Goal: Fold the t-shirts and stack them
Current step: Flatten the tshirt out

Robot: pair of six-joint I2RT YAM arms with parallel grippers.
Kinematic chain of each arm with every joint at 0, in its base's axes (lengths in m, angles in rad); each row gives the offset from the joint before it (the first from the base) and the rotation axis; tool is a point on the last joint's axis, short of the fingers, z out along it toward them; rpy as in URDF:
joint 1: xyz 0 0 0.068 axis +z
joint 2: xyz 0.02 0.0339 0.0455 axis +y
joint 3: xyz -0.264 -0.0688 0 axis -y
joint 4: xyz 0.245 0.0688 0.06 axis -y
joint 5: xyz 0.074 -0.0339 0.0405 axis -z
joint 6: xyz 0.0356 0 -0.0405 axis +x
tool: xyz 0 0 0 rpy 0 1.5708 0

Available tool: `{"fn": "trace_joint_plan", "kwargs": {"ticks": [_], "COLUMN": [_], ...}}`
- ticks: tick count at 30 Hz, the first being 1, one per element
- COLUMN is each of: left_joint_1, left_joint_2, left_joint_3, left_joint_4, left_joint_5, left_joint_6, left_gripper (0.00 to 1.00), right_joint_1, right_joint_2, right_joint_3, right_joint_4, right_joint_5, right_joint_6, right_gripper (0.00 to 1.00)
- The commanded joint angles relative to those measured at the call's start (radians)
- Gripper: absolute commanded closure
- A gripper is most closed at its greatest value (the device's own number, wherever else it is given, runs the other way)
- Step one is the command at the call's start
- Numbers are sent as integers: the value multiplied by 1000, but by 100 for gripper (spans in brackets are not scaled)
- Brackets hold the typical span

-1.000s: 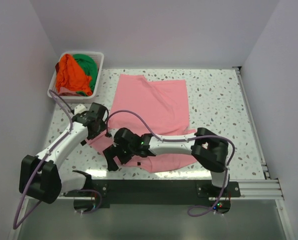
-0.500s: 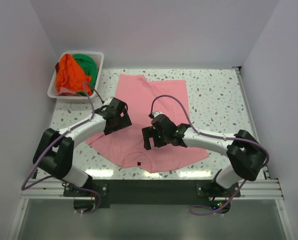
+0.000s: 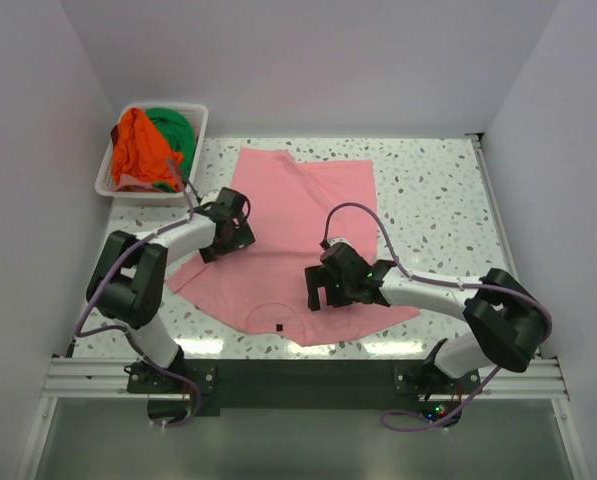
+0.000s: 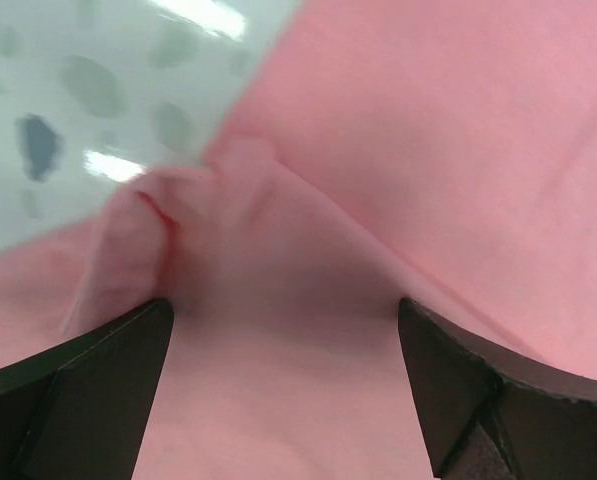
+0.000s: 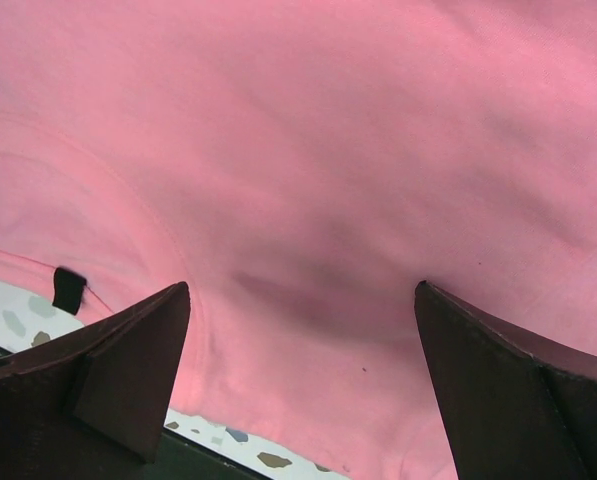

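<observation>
The pink shirt [image 3: 313, 205] is lying spread on the table [image 3: 428, 200]. The left gripper [image 4: 283, 330], jaws apart, is hovering over a bunched fold [image 4: 143, 230] at its edge. Closing there risks pinching extra layers and skewing the shirt, I'd say. The right gripper [image 5: 303, 320], likewise apart, is facing flat cloth.

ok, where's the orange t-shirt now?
In the top external view, the orange cotton t-shirt is bunched in the white slotted plastic basket at the far-left corner of the table, left of the green t-shirt.
</observation>
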Motion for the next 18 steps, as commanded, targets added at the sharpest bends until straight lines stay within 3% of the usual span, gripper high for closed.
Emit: {"fn": "trace_joint_plan", "kwargs": {"ticks": [1, 7, 13, 18], "left_joint_1": [119, 226, 357, 394], "left_joint_2": [-63, -108, -90, -129], "left_joint_3": [-66, -43, 40, 80], "left_joint_4": [12, -14, -44, -101], "left_joint_5": [-48, -177, -223, -232], "left_joint_6": [26, 54, 78, 71], "left_gripper": [0, 0, 0, 0], "right_joint_1": [-14, -20, -20, -18], "right_joint_2": [-7, -7, -21, -53], "right_joint_3": [-57, -91, -112, -109], "right_joint_4": [-21, -15, -1, 31], "right_joint_5": [27, 20, 11, -35], "right_joint_6": [47, 58, 75, 41], "right_gripper": [1, 1, 1, 1]}}
